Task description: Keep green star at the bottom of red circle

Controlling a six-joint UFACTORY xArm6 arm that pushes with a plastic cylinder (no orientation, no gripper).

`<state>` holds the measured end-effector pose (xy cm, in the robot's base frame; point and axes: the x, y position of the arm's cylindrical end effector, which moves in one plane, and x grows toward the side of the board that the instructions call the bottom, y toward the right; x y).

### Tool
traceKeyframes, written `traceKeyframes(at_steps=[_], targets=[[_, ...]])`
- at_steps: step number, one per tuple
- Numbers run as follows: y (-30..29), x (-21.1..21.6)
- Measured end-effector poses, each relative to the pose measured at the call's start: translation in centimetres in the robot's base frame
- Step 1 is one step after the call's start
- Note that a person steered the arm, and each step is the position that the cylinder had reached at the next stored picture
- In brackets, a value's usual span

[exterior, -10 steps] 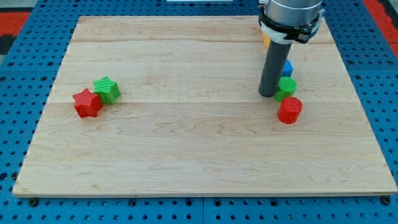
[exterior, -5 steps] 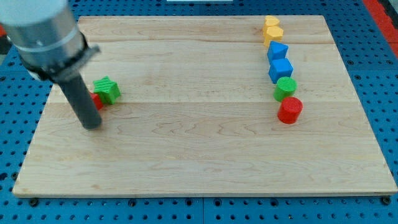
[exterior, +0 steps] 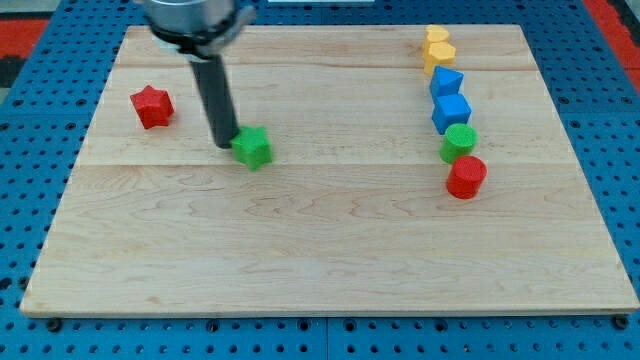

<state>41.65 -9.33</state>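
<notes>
The green star (exterior: 253, 147) lies on the wooden board (exterior: 320, 250), left of centre. My tip (exterior: 226, 145) rests against the star's left side. The red circle (exterior: 466, 177) sits far to the right, the lowest block of a column near the board's right edge. The green star is well to the left of the red circle and slightly higher in the view.
A red star (exterior: 152, 106) lies at the upper left. Above the red circle stand a green circle (exterior: 459, 141), a blue cube (exterior: 451, 111), another blue block (exterior: 447, 82) and two yellow blocks (exterior: 437, 48).
The rod swept from the right column to the left. The red star moved up. The green star has been pushed right, with the tip now on its left side.
</notes>
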Motion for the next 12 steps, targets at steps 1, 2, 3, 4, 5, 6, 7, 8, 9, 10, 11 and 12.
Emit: traceKeyframes(at_steps=[1, 2, 3, 4, 5, 6, 7, 8, 9, 10, 11, 12], targets=[[5.4, 3.7], [11.6, 6.2], [10.5, 3.9], [12.2, 4.9], [13.5, 7.5], [15.8, 8.4], [14.3, 8.7], [7.8, 8.7], [7.8, 9.4], [7.8, 9.6], [7.8, 10.5], [10.8, 10.7]])
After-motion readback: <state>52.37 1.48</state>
